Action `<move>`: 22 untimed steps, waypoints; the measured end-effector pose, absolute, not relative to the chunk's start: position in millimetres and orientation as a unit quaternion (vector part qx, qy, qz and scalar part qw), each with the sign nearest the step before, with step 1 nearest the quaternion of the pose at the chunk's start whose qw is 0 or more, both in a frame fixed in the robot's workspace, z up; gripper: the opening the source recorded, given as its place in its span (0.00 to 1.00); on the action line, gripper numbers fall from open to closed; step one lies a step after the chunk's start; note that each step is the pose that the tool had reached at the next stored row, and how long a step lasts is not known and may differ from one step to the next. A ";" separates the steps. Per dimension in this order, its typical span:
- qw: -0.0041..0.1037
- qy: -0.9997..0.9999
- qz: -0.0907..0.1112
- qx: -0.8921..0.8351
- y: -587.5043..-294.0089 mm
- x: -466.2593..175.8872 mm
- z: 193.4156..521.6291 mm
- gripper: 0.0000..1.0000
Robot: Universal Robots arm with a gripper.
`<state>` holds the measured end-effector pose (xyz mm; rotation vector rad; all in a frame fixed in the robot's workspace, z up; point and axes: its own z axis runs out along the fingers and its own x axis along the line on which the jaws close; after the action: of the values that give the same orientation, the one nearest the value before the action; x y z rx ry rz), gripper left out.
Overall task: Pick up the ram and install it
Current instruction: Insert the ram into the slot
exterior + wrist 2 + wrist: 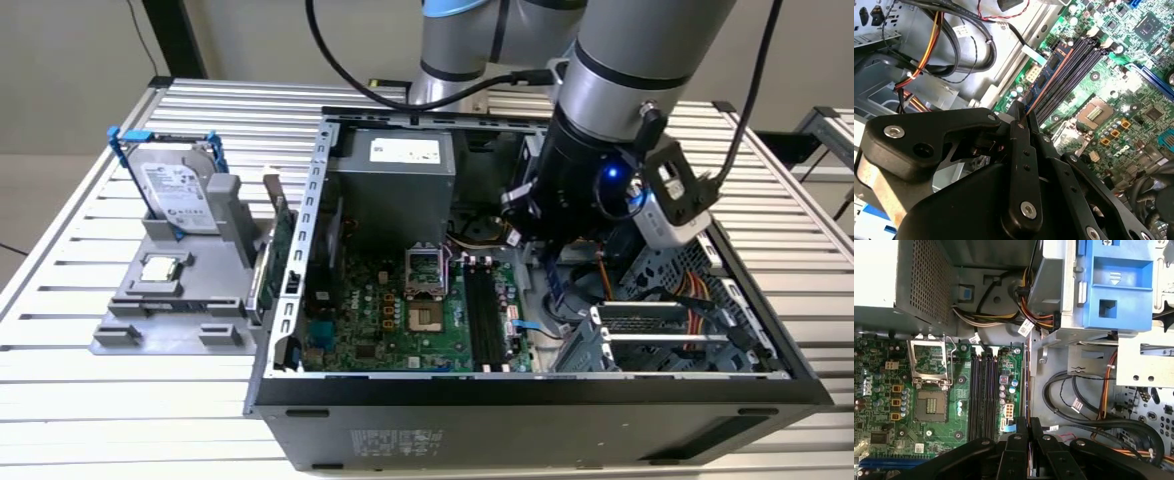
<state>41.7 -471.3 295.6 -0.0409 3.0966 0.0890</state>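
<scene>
Gripper (1020, 109) up close in the second wrist view, and its black fingers (1022, 150) are clamped tight on the ram (1050, 65), which pokes out from between them edge-on, a thin strip with dark chips along its side. In the first wrist view the same stick shows as a fine orange line (1028, 385) running straight out from the pinched tips.

Just past it lie the memory slots (984, 390), four dark rails side by side, all of them bare. The ram runs parallel to them but sits off to one side, over the motherboard's (961, 427) edge next to the metal wall with the cables (1079, 405); it is not in a slot. Whether its lower edge touches anything cannot be told.

Further along the board, the CPU socket (931, 405) with its silver frame, then the perforated power supply (924, 280).

Pulling back to the exterior view, the arm (627, 90) reaches down into the open computer case (534, 420). Well apart, on the exterior view's left, the hard drive (180, 195) stands upright in a grey fixture (160, 310) on the slatted table (80, 400).
</scene>
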 end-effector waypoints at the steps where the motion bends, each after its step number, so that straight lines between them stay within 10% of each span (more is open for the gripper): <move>1: 0.022 0.999 0.029 -0.013 -471.3 41.7 294.8 0.00; 22: 0.022 0.999 0.026 -0.006 -471.0 39.5 281.7 0.00</move>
<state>39.5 -471.0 281.7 -0.0192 3.0966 0.0814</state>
